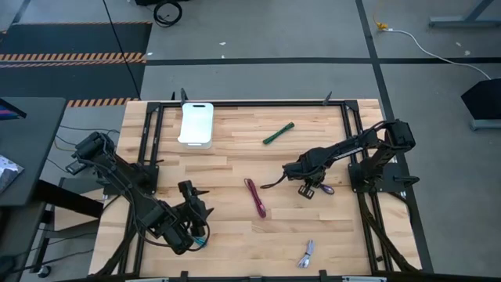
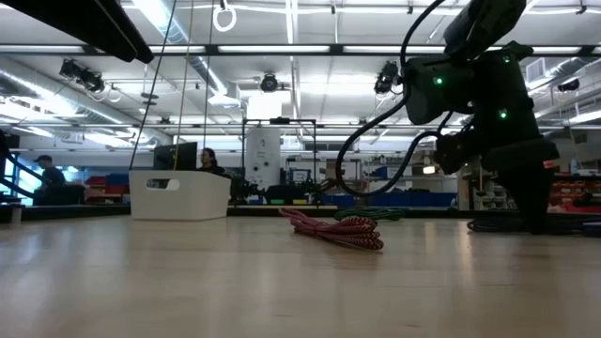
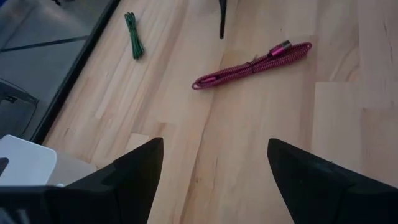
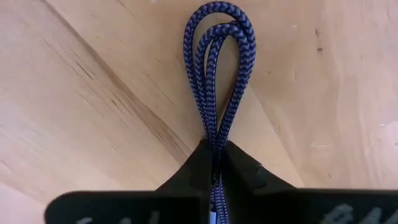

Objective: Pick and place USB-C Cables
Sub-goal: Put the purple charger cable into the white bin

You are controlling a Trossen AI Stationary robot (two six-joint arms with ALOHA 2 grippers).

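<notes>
Right wrist view: the right gripper (image 4: 214, 163) has its two dark fingers pressed together on the purple cable (image 4: 217, 74), whose braided loops fan out over the wooden table (image 4: 93, 93). From overhead, that gripper (image 1: 311, 188) sits right of centre in the frame, the purple cable (image 1: 326, 189) showing just at its right side, on or barely above the wood; which of the two cannot be told.

At lower left of the overhead frame the left gripper (image 1: 191, 205) waits near the table's front edge, its fingers spread wide apart and holding nothing, as the left wrist view (image 3: 211, 180) confirms. A teal cable (image 1: 200, 244) peeks out beside that arm near the bottom of the frame.

The magenta cable (image 1: 256, 197) lies at the centre of the table (image 1: 235, 157), between the two grippers and touching neither; it also shows in the left wrist view (image 3: 252, 66) and at table height (image 2: 336, 230). The dark green cable (image 1: 278, 134) rests in the upper middle, well apart from the others, and appears in the upper left of the left wrist view (image 3: 134, 35). The pale grey cable (image 1: 306, 253) lies at lower right of centre, near the front edge. A white bin (image 1: 196, 124) stands at the upper left of the table, seen at table height too (image 2: 179, 194).
</notes>
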